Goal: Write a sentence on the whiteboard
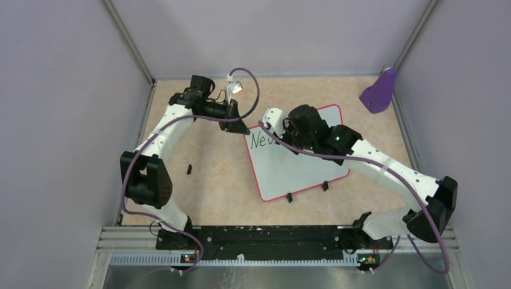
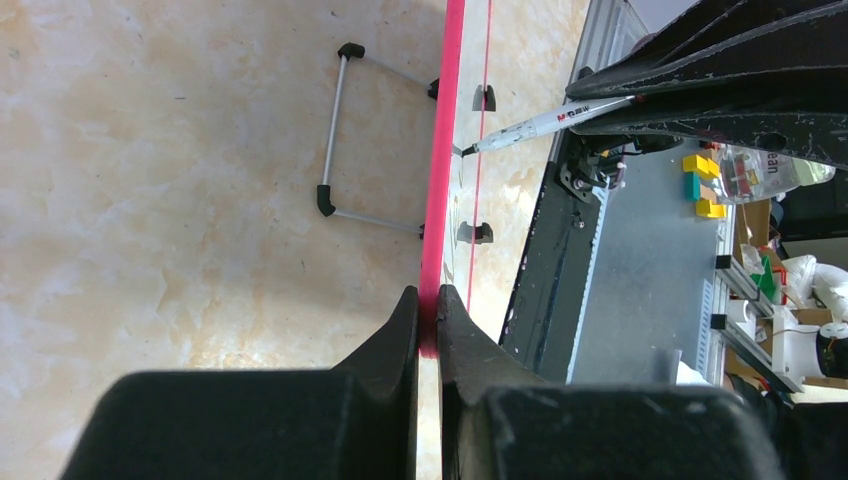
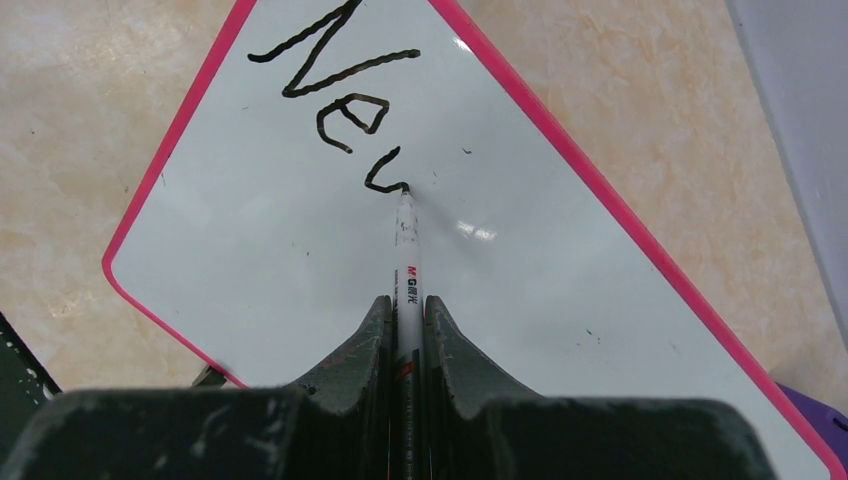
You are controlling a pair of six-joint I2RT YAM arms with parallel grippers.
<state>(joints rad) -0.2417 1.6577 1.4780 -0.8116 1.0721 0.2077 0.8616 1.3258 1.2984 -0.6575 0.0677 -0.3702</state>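
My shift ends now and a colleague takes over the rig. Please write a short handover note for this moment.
The left gripper is shut on the pink rim of the whiteboard.
The right gripper is shut on the marker, its tip touching the board.
The whiteboard is tilted up over the table between the arms.
Done: of the sentence, "Ne" and the start of a third letter.
Left: the rest of the sentence.
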